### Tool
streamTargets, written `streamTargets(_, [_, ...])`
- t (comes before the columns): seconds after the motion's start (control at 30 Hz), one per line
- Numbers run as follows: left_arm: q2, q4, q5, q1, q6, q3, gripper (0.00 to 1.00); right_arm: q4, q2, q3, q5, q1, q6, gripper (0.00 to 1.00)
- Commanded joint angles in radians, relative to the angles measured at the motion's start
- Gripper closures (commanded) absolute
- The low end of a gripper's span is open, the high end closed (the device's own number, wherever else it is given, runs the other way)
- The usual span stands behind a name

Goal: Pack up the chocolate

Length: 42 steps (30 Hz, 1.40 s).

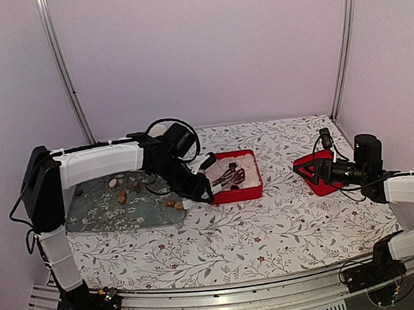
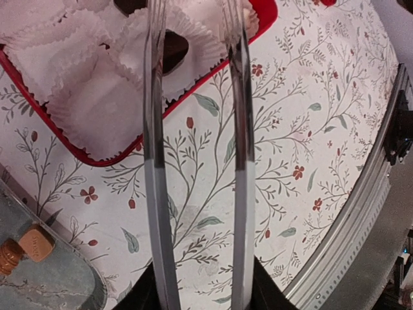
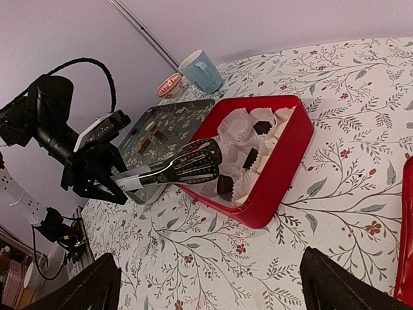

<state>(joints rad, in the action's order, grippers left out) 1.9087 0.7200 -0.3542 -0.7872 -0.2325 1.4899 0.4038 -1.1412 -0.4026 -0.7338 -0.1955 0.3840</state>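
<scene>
Chocolate (image 1: 122, 197) in two places right now: loose on the glass tray (image 1: 97, 212) at the left edge of the desk (image 1: 275, 229), and sitting in paper cups (image 2: 97, 110) inside the red box (image 1: 234, 195), mid-desk toward the far edge.

Counting now. Roughly five lumps on the tray, in tan, whitish and brown. Three dark ones in the box, other cups showing bare. One tray, one box, one pair of tongs (image 3: 187, 169). One of what looks like a red lid (image 1: 313, 169) near the right edge. One mug (image 3: 200, 70) and one small bowl (image 3: 170, 84) by the far left corner.

Left hand (image 3: 106, 184) clamped on the tongs' handle, tips reaching out over the box. Tong arms parted in the wrist view, ends cut off at the top, so no telling whether anything rides between them. Right hand (image 3: 208, 261) spread wide, holding nothing, parked just beside the lid.

Handling, by the look of it: light, firm, smooth-skinned, likely to skate off bare metal. Best pinched across the broad sides, low on the lump, gently enough not to dent or crack.
</scene>
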Motion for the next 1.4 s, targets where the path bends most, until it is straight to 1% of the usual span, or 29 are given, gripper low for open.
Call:
streamTargets(0.0, [-0.026, -0.011, 0.015, -0.008, 0.015, 0.024, 0.65, -0.011, 0.004, -0.007, 0.013, -0.002, -0.008, 0.01])
streamTargets(0.23, [-0.165, -0.03, 0.08, 0.036, -0.025, -0.06, 0.65, -0.012, 0.009, -0.006, 0.013, -0.001, -0.007, 0.01])
streamTargets(0.53, [-0.415, 0.0, 0.136, 0.178, -0.12, -0.279, 0.65, -0.012, 0.006, -0.005, 0.01, -0.002, -0.007, 0.01])
streamTargets(0.63, [-0.476, 0.046, 0.182, 0.23, -0.156, -0.331, 0.64, -0.01, 0.001, -0.006, 0.009, -0.002, -0.007, 0.01])
streamTargets(0.77, [-0.532, 0.073, 0.209, 0.327, -0.185, -0.387, 0.63, -0.007, -0.006, -0.005, 0.007, -0.002, -0.008, 0.01])
streamTargets(0.87, [-0.54, 0.094, 0.23, 0.407, -0.175, -0.404, 0.62, -0.004, -0.009, -0.005, 0.002, -0.002, -0.007, 0.01])
streamTargets(1.0, [-0.511, 0.12, 0.278, 0.486, -0.133, -0.407, 0.62, -0.002, -0.006, -0.002, 0.003, -0.002, -0.007, 0.01])
streamTargets(1.17, [-0.47, 0.098, 0.289, 0.53, -0.106, -0.406, 0.61, 0.008, -0.005, 0.002, -0.002, -0.002, 0.002, 0.01])
streamTargets(1.37, [-0.399, 0.086, 0.296, 0.538, -0.071, -0.387, 0.61, 0.009, -0.001, 0.004, -0.003, -0.002, 0.004, 0.01])
